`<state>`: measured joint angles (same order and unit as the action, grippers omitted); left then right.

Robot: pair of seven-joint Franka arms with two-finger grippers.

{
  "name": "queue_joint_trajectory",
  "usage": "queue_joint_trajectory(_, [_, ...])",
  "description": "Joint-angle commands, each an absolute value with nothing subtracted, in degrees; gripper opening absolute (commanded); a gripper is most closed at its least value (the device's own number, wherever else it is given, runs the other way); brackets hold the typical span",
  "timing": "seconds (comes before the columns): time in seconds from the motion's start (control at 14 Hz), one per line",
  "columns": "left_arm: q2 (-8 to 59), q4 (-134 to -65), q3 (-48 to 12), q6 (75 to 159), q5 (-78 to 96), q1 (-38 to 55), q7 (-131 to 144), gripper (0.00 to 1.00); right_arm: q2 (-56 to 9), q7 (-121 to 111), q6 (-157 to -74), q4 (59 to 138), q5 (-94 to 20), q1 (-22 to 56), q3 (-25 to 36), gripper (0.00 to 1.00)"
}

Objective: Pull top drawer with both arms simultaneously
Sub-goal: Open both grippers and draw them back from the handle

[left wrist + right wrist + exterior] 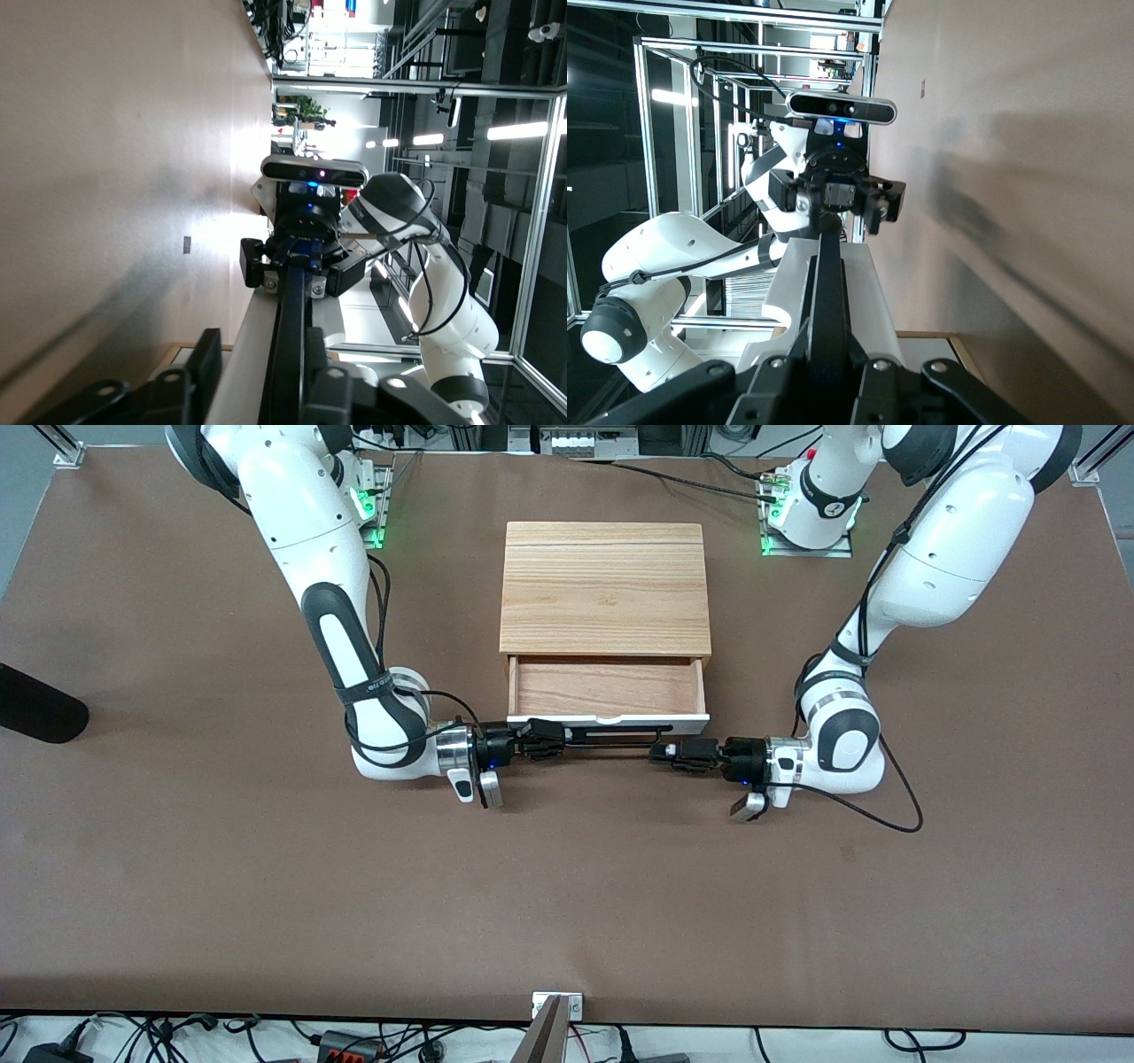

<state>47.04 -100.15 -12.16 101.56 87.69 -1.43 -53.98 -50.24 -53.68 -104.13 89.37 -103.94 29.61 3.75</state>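
Note:
The top drawer stands pulled out of its cabinet, with its light wood inside showing. Its white front panel carries the black bar handle. My right gripper is shut on the handle's end toward the right arm; in the right wrist view its fingers press on the bar. My left gripper is at the handle's other end. In the left wrist view it is open, its fingers wide apart around the bar and the panel's edge.
The cabinet's light wood top lies between the two arm bases. A black object juts in at the right arm's end of the table. A black cable loops on the table by the left arm's wrist.

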Motion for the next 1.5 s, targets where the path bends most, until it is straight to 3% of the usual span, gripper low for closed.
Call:
queue_joint_trajectory(0.0, [47.6, -98.7, -12.0, 101.6, 86.8, -1.7, -52.6, 1.0, -50.7, -51.6, -103.2, 88.1, -102.0, 29.7, 3.8, 1.0])
queue_joint_trajectory(0.29, [45.3, -99.0, -12.0, 101.6, 85.9, -1.6, -49.2, 1.0, -50.5, -48.9, -102.6, 85.5, -101.2, 28.7, 4.7, 1.0])
queue_joint_trajectory(0.5, [41.7, -97.5, -11.3, 102.0, 75.4, -1.8, -41.3, 1.0, -50.1, -42.0, -102.5, 80.6, -95.5, 28.0, 6.6, 1.0])
queue_joint_trajectory(0.79, [39.7, -88.5, -10.9, 101.9, 54.6, -1.8, -30.4, 1.0, -49.5, -30.4, -98.7, 72.9, -83.8, 25.5, 9.8, 1.0])
queue_joint_trajectory(0.93, [39.4, -83.2, -11.1, 101.1, 40.4, -1.7, -24.2, 1.0, -48.7, -27.3, -95.0, 71.3, -77.8, 24.8, 13.6, 1.0])
queue_joint_trajectory(1.14, [38.7, -75.5, -11.0, 93.0, 24.7, -1.7, -23.3, 1.0, -48.0, -23.5, -85.6, 67.8, -72.9, 25.1, 22.8, 1.0])
queue_joint_trajectory(1.43, [35.0, -71.6, -9.1, 83.2, 8.7, -1.8, -23.2, 1.0, -48.0, -21.3, -77.4, 65.0, -68.9, 25.0, 30.8, 1.0])
